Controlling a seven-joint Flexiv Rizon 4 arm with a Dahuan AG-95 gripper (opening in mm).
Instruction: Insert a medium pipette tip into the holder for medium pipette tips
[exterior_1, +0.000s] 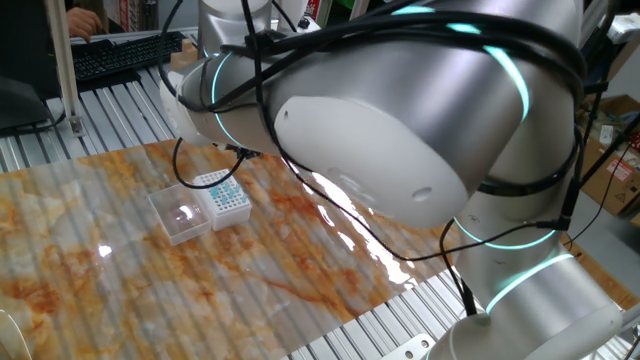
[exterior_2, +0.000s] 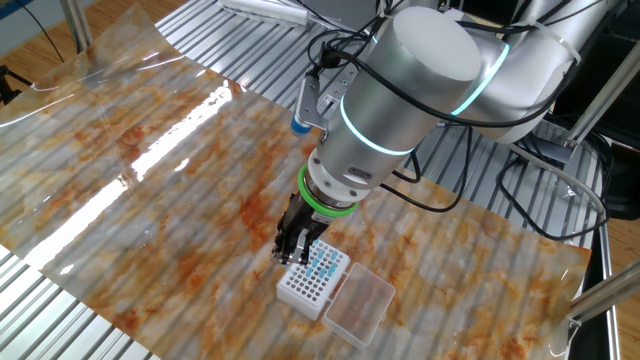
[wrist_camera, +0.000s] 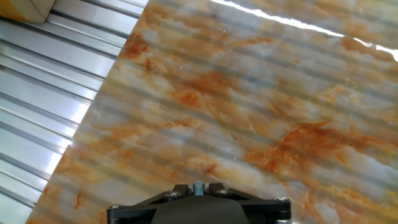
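One step seems to remain, the seating of the tip itself, though the pictures leave much of this to judgement. In the other fixed view the claw (exterior_2: 291, 252) hangs steeply downward with its dark fingers drawn nearly together, their ends right at the near-left edge of the holder for medium pipette tips (exterior_2: 314, 279), which sits just beneath and slightly to the right of the claw. The holder's clear lid (exterior_2: 358, 304) lies swung open on the far side from the claw, so the grid of holes is exposed; some teal tips already fill part of it. The medium pipette tip cannot be made out in any view: it may be pinched between the fingers, but it is too small and hidden to confirm. In one fixed view the arm's bulk covers the claw, leaving only the holder (exterior_1: 223, 196) and lid (exterior_1: 180, 215) visible on the marbled mat (exterior_1: 120, 260). The hand view shows only mat and slatted metal table beyond the claw's base. My reading: approach done, insertion and release still to come.
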